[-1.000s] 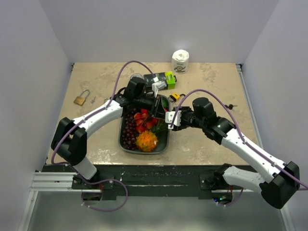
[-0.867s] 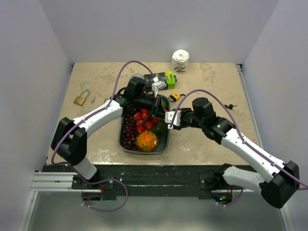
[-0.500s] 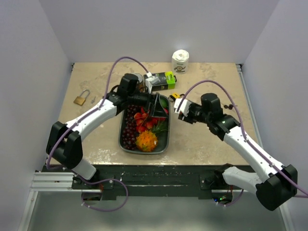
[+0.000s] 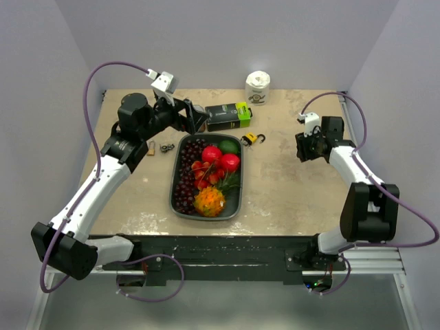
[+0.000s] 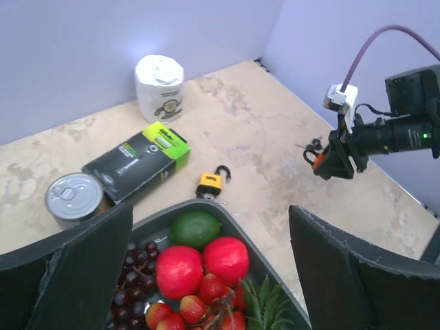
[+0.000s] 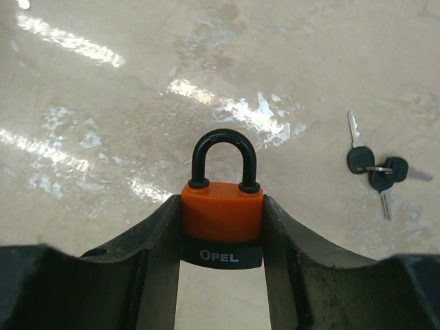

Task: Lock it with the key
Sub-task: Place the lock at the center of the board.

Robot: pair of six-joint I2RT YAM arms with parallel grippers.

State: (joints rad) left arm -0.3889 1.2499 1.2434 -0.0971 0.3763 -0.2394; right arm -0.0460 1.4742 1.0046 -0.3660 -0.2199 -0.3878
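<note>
An orange padlock (image 6: pixel 221 213) with a black shackle is pinched between the fingers of my right gripper (image 6: pixel 221 203), just above the table. Both shackle legs sit in its body. A bunch of black-headed keys (image 6: pixel 376 168) lies on the table to its right, apart from it. From above, my right gripper (image 4: pixel 306 147) is at the table's right side. My left gripper (image 5: pixel 213 275) hangs open above the far end of the fruit tray (image 5: pixel 273 232), and its fingers (image 5: pixel 357 268) hold nothing. The left wrist view also catches the right gripper (image 5: pixel 331 159) and the keys (image 5: pixel 311 145).
A yellow padlock (image 4: pixel 249 138) lies beyond the grey tray (image 4: pixel 172 199) of fruit. A black-and-green box (image 4: pixel 228 115), a tin can (image 5: pixel 72 198) and a paper roll (image 4: pixel 258 87) stand at the back. More keys (image 4: pixel 166 147) lie under my left arm.
My left gripper has opened and pulled back up and to the left, away from the tray. My right arm has swung from the tray to the table's right side.
</note>
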